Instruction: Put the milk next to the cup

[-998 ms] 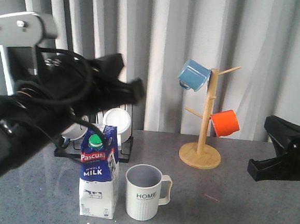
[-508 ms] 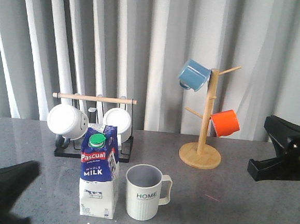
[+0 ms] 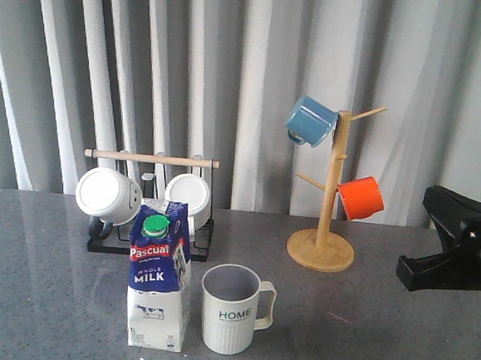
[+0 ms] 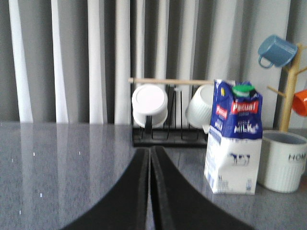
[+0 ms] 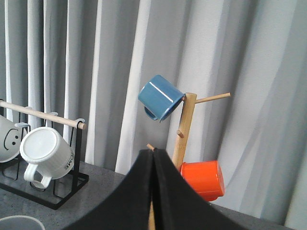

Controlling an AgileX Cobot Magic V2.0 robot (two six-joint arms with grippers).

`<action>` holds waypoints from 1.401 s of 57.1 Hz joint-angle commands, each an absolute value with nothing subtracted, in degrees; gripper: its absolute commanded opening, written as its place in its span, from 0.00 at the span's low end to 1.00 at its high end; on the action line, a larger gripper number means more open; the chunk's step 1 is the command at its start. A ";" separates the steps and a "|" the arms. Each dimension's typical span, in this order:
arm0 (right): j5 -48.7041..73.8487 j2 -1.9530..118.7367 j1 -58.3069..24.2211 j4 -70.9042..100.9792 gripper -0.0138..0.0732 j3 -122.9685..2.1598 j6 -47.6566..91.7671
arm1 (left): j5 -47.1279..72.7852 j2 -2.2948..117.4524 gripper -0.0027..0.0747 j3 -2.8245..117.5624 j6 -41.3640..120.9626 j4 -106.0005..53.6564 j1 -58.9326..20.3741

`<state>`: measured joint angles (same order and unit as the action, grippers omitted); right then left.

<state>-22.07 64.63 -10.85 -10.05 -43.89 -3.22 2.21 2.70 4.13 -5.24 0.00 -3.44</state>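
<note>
- Gone from the front view since half a second ago: the left arm.
- Milk carton [image 3: 160, 275] stands upright on the grey worktop [image 3: 378, 333], just beside the HOME mug [image 3: 231, 308].
- Left fingers [image 4: 150, 165] pressed together, empty.
- Right fingers [image 5: 153, 170] likewise pressed together, empty.

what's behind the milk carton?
Behind the milk stands a black rack holding two white mugs. The carton covers part of the rack's base and the right mug's lower edge.
</note>
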 commanded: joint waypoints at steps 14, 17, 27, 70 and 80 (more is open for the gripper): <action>-26.07 63.51 -10.56 -10.14 0.15 -45.28 -3.17 | 0.00 -1.47 0.03 -0.22 -7.04 -0.44 -3.25; -26.12 63.51 -10.56 -10.14 0.15 -45.28 -3.17 | 0.40 -1.47 0.03 -0.22 -7.04 -0.49 -3.25; -26.05 63.51 -10.56 -10.14 0.15 -45.28 -3.17 | 0.00 -1.47 0.03 -0.22 -7.04 -0.49 -3.25; -26.20 63.51 -10.56 -10.14 0.15 -45.28 -3.17 | 1.07 -1.41 0.03 -0.16 -7.04 -0.49 -3.25; -27.38 62.84 -10.45 -9.45 0.15 -44.91 -2.21 | 1.07 -1.41 0.03 -0.16 -7.04 -0.49 -3.25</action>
<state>-22.92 64.63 -10.85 -9.83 -43.59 -3.07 4.77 -0.70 -1.39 -6.55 0.00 -3.32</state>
